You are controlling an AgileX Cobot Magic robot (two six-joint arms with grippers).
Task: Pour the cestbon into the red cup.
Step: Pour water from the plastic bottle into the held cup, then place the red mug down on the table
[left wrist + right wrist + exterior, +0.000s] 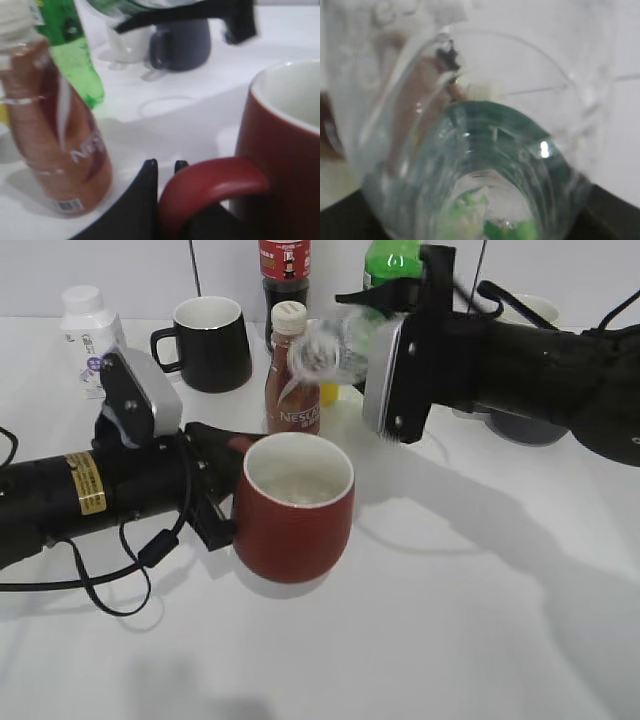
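The red cup [293,508] is held up over the table's middle, white inside. My left gripper [222,475] is shut on its handle [212,185], the fingertips [165,167] showing on either side of the loop. My right gripper [375,315] is shut on the cestbon [330,345], a clear bottle held tipped on its side in the air behind and above the cup, blurred. In the right wrist view the cestbon [485,165] fills the frame, seen through its clear body with the dark green label; the fingers show at the bottom corners.
A brown Nescafe bottle [291,375] stands just behind the cup. A black mug [210,342], a white bottle [88,335], a dark cola bottle [285,270], a green soda bottle [388,265] and a dark grey mug [525,425] line the back.
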